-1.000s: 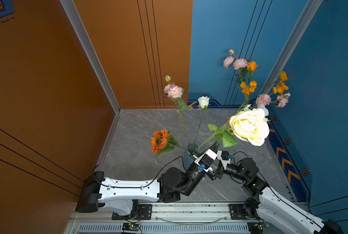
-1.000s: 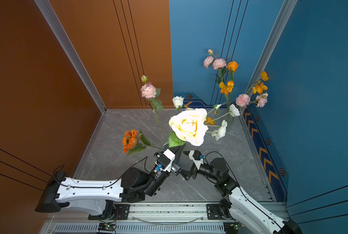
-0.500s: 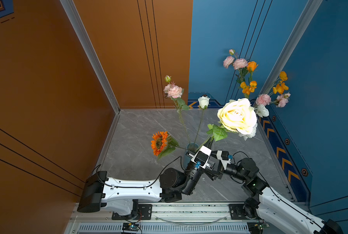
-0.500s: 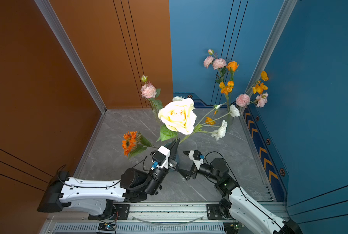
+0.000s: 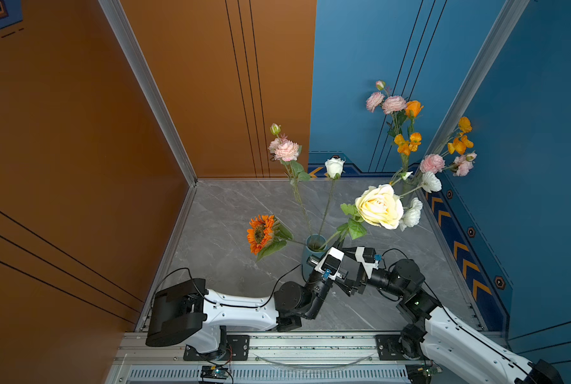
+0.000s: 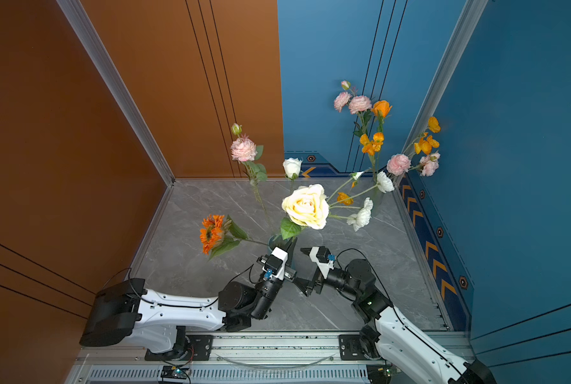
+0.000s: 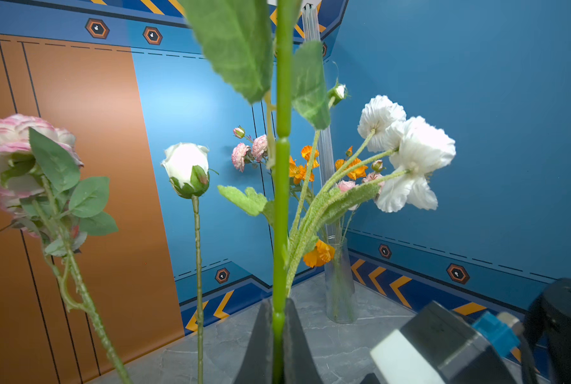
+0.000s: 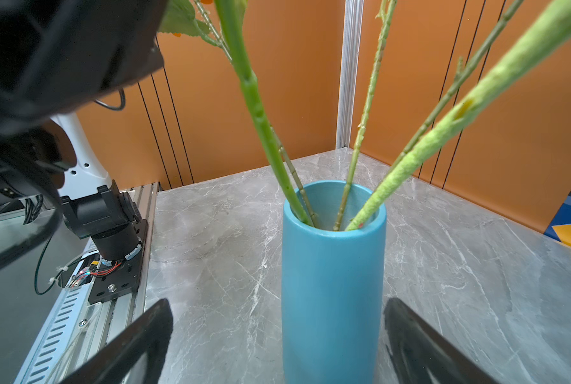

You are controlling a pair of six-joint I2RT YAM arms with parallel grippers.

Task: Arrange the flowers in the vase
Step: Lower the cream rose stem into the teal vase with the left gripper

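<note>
Our left jaws are clamped on the green stem of the cream rose (image 5: 378,206), its foot inside the blue vase (image 8: 332,282) on the desk (image 5: 231,206); our right jaws stand wide apart, flanking the vase untouched

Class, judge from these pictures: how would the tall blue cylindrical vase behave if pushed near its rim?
The tall blue cylindrical vase is narrow for its height, so it would probably tip rather than slide. Long flower stems, one held by the left tool, lean out of its mouth, likely making it top-heavy. Its matte wall looks rigid and not very slippery.
</note>
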